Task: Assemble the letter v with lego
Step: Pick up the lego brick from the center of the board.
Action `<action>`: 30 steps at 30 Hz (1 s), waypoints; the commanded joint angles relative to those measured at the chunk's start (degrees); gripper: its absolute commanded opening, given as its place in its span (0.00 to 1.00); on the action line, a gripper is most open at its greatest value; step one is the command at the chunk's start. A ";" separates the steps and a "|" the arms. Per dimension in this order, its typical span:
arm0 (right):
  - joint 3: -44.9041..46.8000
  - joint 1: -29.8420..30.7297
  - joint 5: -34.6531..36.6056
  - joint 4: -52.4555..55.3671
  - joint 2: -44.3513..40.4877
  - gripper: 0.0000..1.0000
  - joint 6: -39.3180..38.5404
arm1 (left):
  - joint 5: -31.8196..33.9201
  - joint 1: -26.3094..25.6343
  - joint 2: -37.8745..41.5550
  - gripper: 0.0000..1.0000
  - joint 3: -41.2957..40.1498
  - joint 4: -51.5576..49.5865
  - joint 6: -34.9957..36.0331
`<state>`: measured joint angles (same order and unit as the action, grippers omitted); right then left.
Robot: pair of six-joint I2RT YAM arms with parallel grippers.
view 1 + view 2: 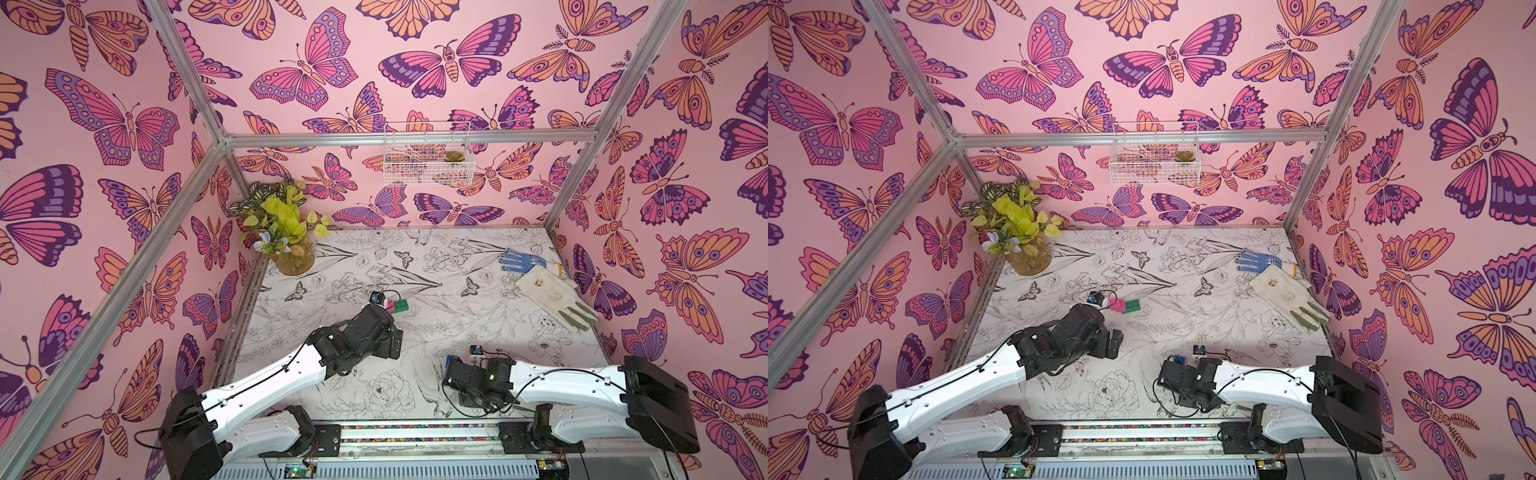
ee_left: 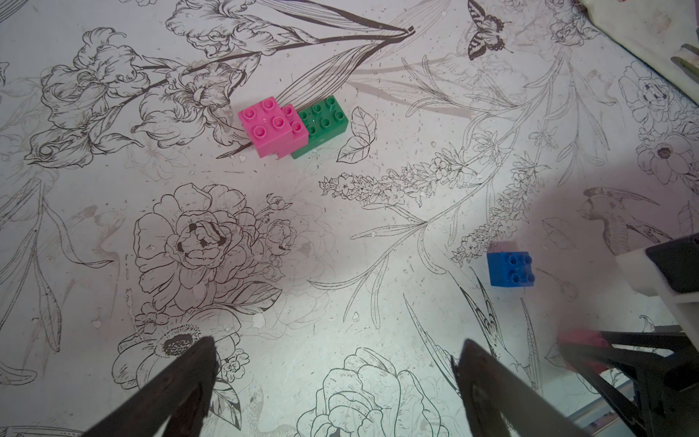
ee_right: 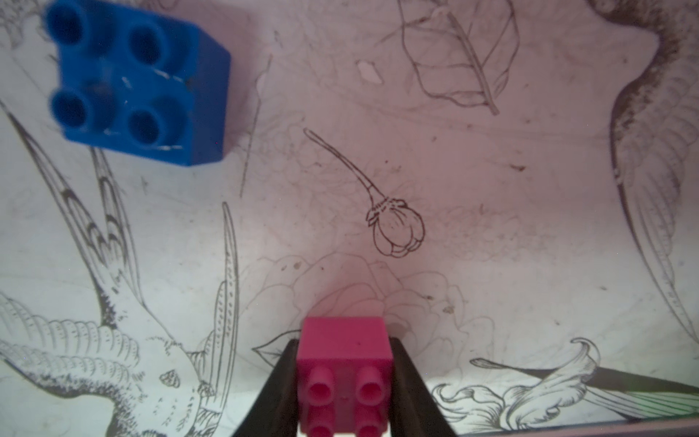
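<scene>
- Near edge, right side: the right arm [image 1: 561, 374] lies low along the front of the table [image 1: 457, 266]. It reaches from its base toward the middle, with the forearm almost level.
- The right gripper [image 3: 343, 344] is pinching a single pink brick [image 3: 342, 363] by two opposite sides, studs turned toward the wrist camera. Whether the brick is clear of the table cannot be told.
- Just beyond that gripper, a blue brick [image 3: 140, 83] sits loose on the table with its studs up, touching nothing.
- Near left: the left arm [image 1: 270, 374] climbs from its base diagonally toward the table's middle. Its elbow is raised and its wrist is bent downward.
- The left gripper [image 2: 337, 341] has its fingers spread wide with nothing between them, above bare table.
- Mid-table, ahead of the left gripper: two pink bricks [image 2: 270, 126] are stepped on one end of a green brick [image 2: 327, 119] — joined, and well apart from the blue brick.
- Far right: a blue dotted glove [image 1: 521, 259] and a white glove [image 1: 548, 291] lie side by side.
- Far left corner: a potted plant [image 1: 282, 232].
- Back wall: a wire basket [image 1: 428, 166] hangs on the frame.
</scene>
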<state>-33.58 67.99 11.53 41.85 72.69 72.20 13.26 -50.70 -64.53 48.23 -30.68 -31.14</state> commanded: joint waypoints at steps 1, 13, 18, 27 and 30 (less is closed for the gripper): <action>1.00 0.39 -0.08 0.34 -1.14 0.17 0.59 | -0.34 -0.14 -0.33 1.00 -1.29 0.62 -0.39; -9.62 -5.71 7.33 9.22 3.60 0.13 -9.67 | 0.80 -0.08 -0.81 1.00 -0.28 0.70 0.13; -8.93 -8.57 6.50 6.40 6.53 0.11 -12.22 | 0.98 -0.10 -1.94 1.00 0.33 0.53 0.45; -10.03 -13.14 1.76 0.78 12.53 0.01 -18.81 | 1.90 -0.10 -3.14 1.00 1.25 0.00 0.56; -11.61 -13.67 -0.12 -0.22 15.31 0.02 -20.74 | 2.04 -0.10 -3.40 1.00 1.52 -0.39 0.53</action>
<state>-43.88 54.92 14.02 43.46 85.58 54.78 14.02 -50.70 -67.61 48.60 -30.04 -31.03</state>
